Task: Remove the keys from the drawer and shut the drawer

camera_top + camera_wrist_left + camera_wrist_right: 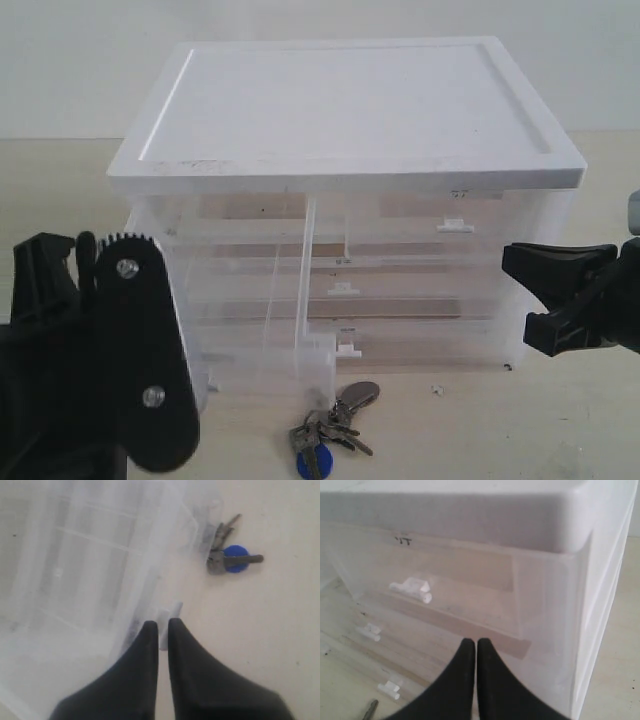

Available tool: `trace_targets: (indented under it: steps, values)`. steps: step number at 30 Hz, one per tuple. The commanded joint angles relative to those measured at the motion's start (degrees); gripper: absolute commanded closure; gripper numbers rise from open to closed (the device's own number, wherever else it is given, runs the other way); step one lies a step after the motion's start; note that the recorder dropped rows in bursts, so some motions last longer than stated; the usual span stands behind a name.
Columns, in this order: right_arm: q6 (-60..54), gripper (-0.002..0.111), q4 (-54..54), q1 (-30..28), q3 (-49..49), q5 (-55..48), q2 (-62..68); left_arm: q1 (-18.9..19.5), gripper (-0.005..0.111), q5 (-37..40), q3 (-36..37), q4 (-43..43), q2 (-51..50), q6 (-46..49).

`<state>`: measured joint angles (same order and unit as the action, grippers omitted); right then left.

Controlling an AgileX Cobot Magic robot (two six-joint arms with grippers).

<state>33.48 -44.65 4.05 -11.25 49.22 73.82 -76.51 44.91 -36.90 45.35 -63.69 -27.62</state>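
Observation:
The keys (330, 425) lie on the table in front of the cabinet, silvery with a round blue fob (234, 559). The translucent half-width drawer (250, 330) at the cabinet's upper left stands pulled far out. In the left wrist view its inside (75, 570) looks bare. Its small white tab handle (169, 614) sits between the tips of my left gripper (163, 625), whose jaws are nearly together on it. My right gripper (472, 642) is shut with nothing in it, close in front of the upper right drawer (450, 575).
The white cabinet (340, 110) has a flat lid and several translucent drawers with white tab handles (411, 589). My left arm (130, 370) fills the lower left of the exterior view and hides part of the open drawer. My right arm (575, 300) hangs beside the cabinet's right front.

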Motion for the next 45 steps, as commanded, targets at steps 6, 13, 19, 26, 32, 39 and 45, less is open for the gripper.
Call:
trace_targets:
  steps: [6, 13, 19, 26, 32, 39, 45]
  values:
    - [0.5, 0.108, -0.7, -0.1, -0.2, 0.7, 0.0, 0.2, 0.102, -1.1, -0.7, 16.1, -1.3, -15.0]
    - [0.7, 0.108, -1.5, -0.1, -0.2, 0.7, 0.0, 5.9, 0.102, -2.6, -0.7, 16.0, -3.3, -15.0]
    - [1.1, 0.108, -1.8, -0.1, -0.2, 0.8, 0.0, 12.1, 0.102, -8.9, -0.7, 19.1, -3.4, -18.2]
    - [1.1, 0.108, -2.1, -0.1, -0.2, 1.0, 0.0, 17.0, 0.102, -16.4, -0.9, 20.8, -7.0, -19.2]
    - [1.1, 0.108, -2.1, -0.1, -0.2, 1.1, 0.0, 20.7, 0.102, -17.5, -1.7, 28.9, -8.7, -27.7]
    - [1.1, 0.108, -2.1, -0.1, -0.2, 1.3, 0.0, 21.6, 0.102, -19.6, -1.8, 37.8, -9.0, -36.7]
    - [1.1, 0.108, -2.4, -0.1, -0.2, 1.5, 0.0, 21.6, 0.102, -19.5, -1.8, 36.6, -9.1, -36.7]
